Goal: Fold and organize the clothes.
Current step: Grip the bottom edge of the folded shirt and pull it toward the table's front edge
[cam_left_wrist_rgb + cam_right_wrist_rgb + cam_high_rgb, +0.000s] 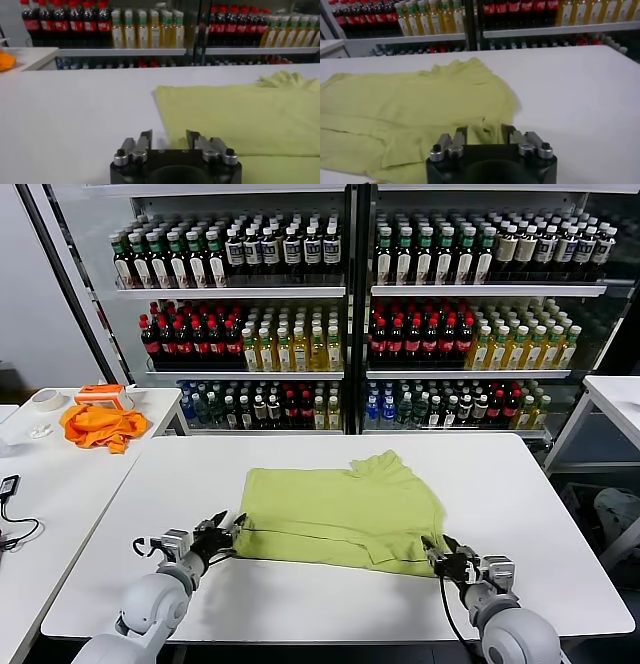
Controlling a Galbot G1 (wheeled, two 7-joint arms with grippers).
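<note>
The lime yellow-green T-shirt point(340, 509) lies folded into a rough rectangle on the white table point(300, 604), with a bunched sleeve at its far right. My left gripper point(225, 529) sits low at the shirt's near left corner. In the left wrist view the gripper point(169, 137) stands open, with the shirt point(240, 115) edge just beyond its fingers. My right gripper point(435, 552) rests at the near right corner. The right wrist view has the gripper point(485, 131) open over the shirt point(410, 105) hem, gripping nothing.
An orange cloth point(100, 426), a tape roll point(45, 399) and an orange-white box point(103, 394) lie on the side table at the left. Shelves of bottles point(330, 314) stand behind. Another white table point(615, 399) is at the far right.
</note>
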